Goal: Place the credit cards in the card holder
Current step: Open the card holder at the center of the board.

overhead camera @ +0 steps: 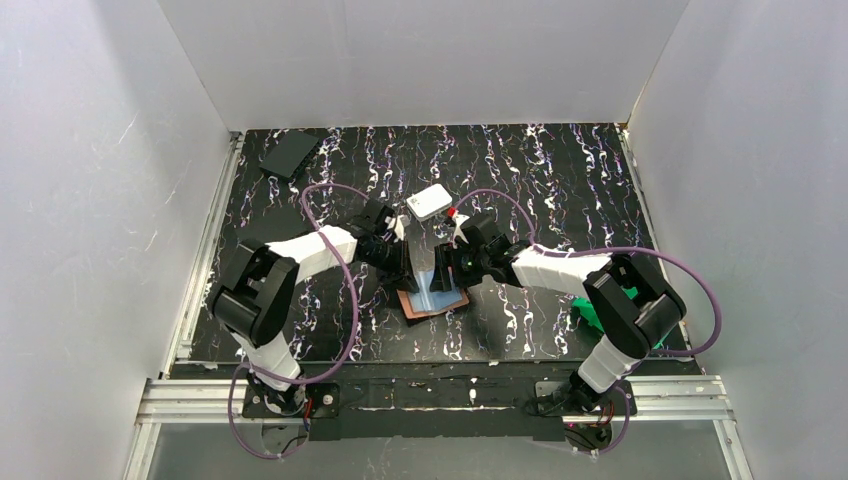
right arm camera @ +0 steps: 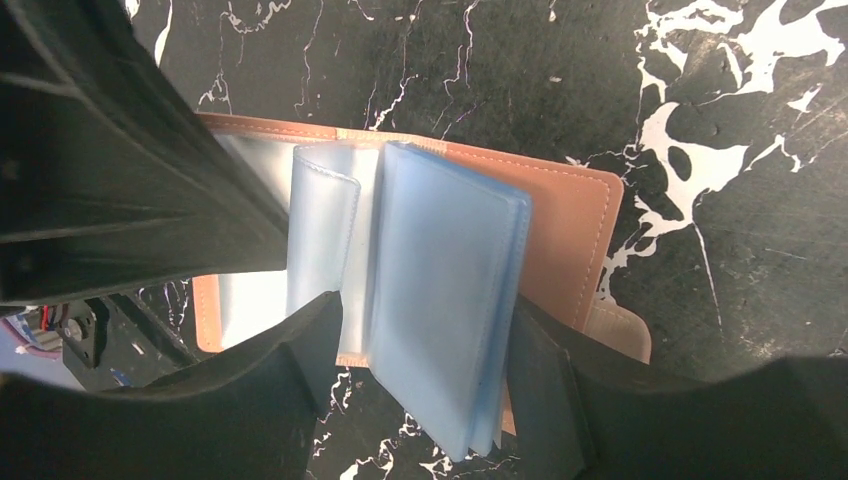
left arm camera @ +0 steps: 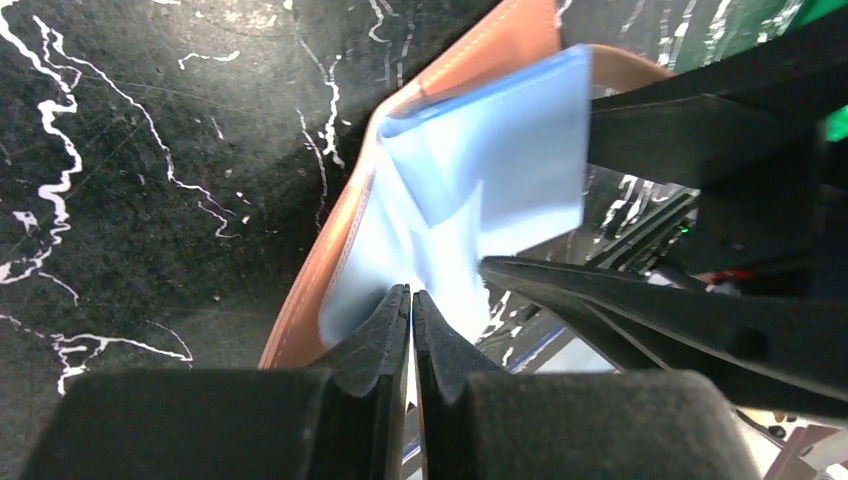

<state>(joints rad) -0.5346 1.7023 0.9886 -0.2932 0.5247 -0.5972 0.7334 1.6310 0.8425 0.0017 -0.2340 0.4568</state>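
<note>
The card holder (overhead camera: 428,311) lies open on the black marbled mat, orange-brown leather outside (right arm camera: 565,220) with light-blue plastic sleeves (right arm camera: 445,290) standing up from it. My left gripper (overhead camera: 407,267) is shut, its fingertips (left arm camera: 411,292) against the side of one pale sleeve (left arm camera: 500,170). My right gripper (overhead camera: 448,268) is open, and its jaws (right arm camera: 425,305) straddle the stack of sleeves, close on both sides. The right gripper's fingers (left arm camera: 700,130) show in the left wrist view. No credit card shows clearly in either wrist view.
A white rounded box (overhead camera: 428,202) sits just behind the grippers. A dark flat rectangle (overhead camera: 288,155) lies at the far left corner. A green bin (overhead camera: 597,314) is partly hidden by the right arm. White walls enclose the mat.
</note>
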